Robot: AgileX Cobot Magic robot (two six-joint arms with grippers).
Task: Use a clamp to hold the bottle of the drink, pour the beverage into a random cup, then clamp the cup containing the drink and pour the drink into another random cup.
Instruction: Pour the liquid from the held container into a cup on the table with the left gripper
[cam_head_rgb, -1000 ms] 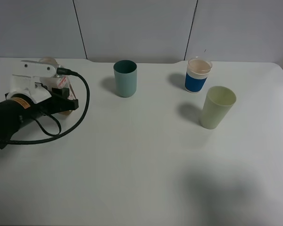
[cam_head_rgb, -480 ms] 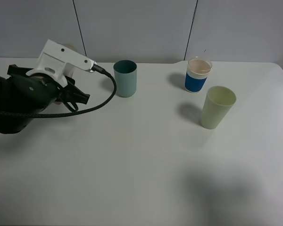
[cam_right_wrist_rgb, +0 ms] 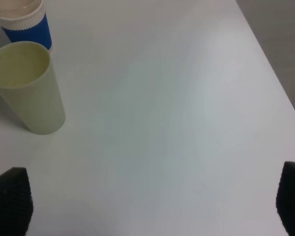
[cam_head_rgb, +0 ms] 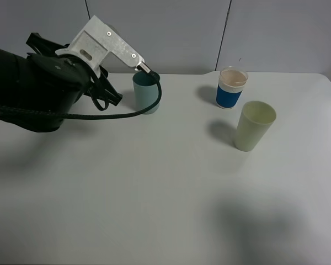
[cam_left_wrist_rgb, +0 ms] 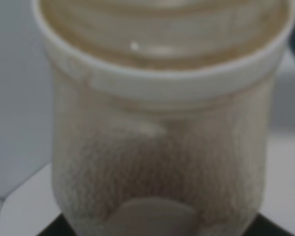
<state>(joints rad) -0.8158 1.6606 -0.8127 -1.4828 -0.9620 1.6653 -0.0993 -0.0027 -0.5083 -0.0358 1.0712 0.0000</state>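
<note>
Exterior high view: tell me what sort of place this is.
Probably a lab test bench for a robot: a plain white table, grey wall panels behind, a black robot arm, and a teal cup, a blue-banded cup and a pale green cup set out.

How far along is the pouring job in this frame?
Done: the left end effector is shut on the small translucent plastic bottle, brown drink inside. In hand: that end effector hangs near the dark teal tumbler. Left: the tall pale yellow-green plastic tumbler looks empty, so both pours remain.
</note>
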